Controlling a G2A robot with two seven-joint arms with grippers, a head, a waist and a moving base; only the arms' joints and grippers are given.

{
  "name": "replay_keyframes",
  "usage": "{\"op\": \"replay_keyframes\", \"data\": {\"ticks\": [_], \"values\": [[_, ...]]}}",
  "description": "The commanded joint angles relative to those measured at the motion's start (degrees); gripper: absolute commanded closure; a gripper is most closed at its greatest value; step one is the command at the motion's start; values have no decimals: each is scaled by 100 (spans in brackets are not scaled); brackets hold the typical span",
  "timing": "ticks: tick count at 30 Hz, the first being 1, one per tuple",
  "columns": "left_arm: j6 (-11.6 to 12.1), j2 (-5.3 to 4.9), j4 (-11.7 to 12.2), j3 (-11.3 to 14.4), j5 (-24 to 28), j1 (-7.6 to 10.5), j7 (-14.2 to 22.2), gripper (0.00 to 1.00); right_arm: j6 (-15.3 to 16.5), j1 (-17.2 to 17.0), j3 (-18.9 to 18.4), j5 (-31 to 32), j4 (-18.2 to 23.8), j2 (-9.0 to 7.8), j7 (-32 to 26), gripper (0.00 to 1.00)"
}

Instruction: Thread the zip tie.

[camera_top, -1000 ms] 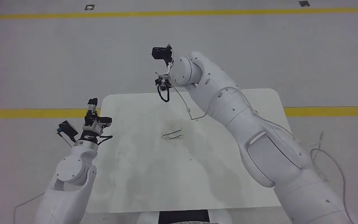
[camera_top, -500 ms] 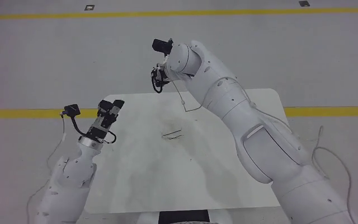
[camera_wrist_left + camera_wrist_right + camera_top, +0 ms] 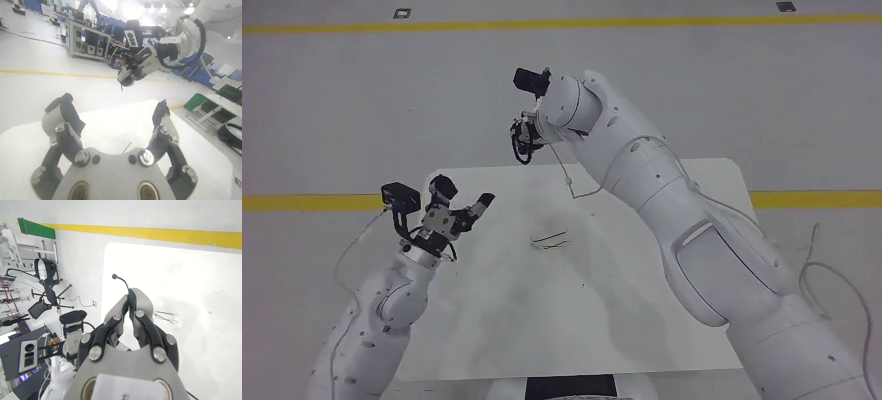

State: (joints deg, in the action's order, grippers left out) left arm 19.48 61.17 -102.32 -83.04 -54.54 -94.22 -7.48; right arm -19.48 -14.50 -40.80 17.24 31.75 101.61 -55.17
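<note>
- The tabletop (image 3: 542,330) is white and has round corners.
- The right hand (image 3: 525,140) is up in the air by the far edge of the tabletop, closer to the far left corner.
- Its two fingers (image 3: 141,302) are pressed together. They pinch a thin black zip tie (image 3: 123,282) between them.
- The zip tie sticks out past the fingertips in a little bend. Its small square head is at the free end and touches nothing.
- In the left wrist view, the right hand (image 3: 125,80) is high over the far side of the tabletop (image 3: 113,121). A short black bit of the zip tie (image 3: 121,88) hangs down from it.
- The left hand (image 3: 464,197) is over the left side of the tabletop, near the left edge, and is lifted off it.
- The left hand's fingers (image 3: 65,108) are spread wide apart, with nothing between them.
- The two hands are well apart. The right one is farther back over the tabletop and higher up.
- Some loose ties (image 3: 550,240) lie flat near the middle of the tabletop. They are thin and black and cross like a skinny V. I cannot tell how many there are.
- In the right wrist view, the loose ties (image 3: 164,316) lie on the tabletop (image 3: 189,275) far below the pinching hand (image 3: 129,298).
- A yellow line (image 3: 322,203) runs along the floor past the left and right sides of the tabletop.
</note>
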Motion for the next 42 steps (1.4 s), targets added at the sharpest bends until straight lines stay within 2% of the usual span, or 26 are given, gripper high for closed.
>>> {"op": "replay_keyframes", "data": {"ticks": [1,3,7,8,10,11,21,23,26,27,29,30,33,34,36,38,42], "values": [[0,-61,87,122,-1353,83,-218,0,0,-22,-91,-122,-52,4,-7,100],[0,-126,239,240,-2114,175,-560,0,0,14,-160,-238,-178,32,-93,100],[-7,-199,498,327,-3294,378,-1008,0,0,124,-250,-436,-502,133,-119,100],[-101,-203,544,341,-3512,414,-1110,0,0,147,-279,-507,-590,161,-122,100],[-396,-263,621,448,-3541,533,-1271,0,0,227,-310,-601,-797,231,-136,100],[-495,-294,665,534,-3541,569,-1486,0,0,251,-313,-611,-853,249,-131,100],[-495,-294,665,534,-3541,569,-1486,0,0,251,-313,-611,-853,249,-131,100],[-540,-351,598,593,-3541,664,-1349,0,0,251,-313,-611,-853,249,-131,100],[-743,-670,555,901,-3541,946,-1269,0,9,227,-316,-615,-848,248,-99,100],[-959,-832,612,1105,-3541,1072,-1374,0,14,148,-339,-636,-803,242,-8,100],[-1392,-1064,798,1482,-3541,1258,-1534,0,0,104,-379,-663,-784,226,-18,100],[-1715,-1226,933,1788,-3541,1436,-1639,0,0,92,-411,-693,-797,217,-47,100],[-2397,-1573,1277,2622,-3541,1913,-1825,0,0,78,-490,-796,-864,212,-113,100],[-2677,-1694,1410,3007,-3541,2129,-1878,0,0,83,-508,-814,-900,215,-131,100],[-3074,-1839,1562,3553,-3541,2465,-1920,0,0,96,-547,-874,-982,225,-156,100],[-3396,-1937,1615,4011,-3541,2762,-2021,0,0,123,-562,-891,-1046,240,-180,100],[-3396,-1937,1615,4011,-3541,2762,-2021,0,0,123,-562,-891,-1046,240,-180,100]]}}
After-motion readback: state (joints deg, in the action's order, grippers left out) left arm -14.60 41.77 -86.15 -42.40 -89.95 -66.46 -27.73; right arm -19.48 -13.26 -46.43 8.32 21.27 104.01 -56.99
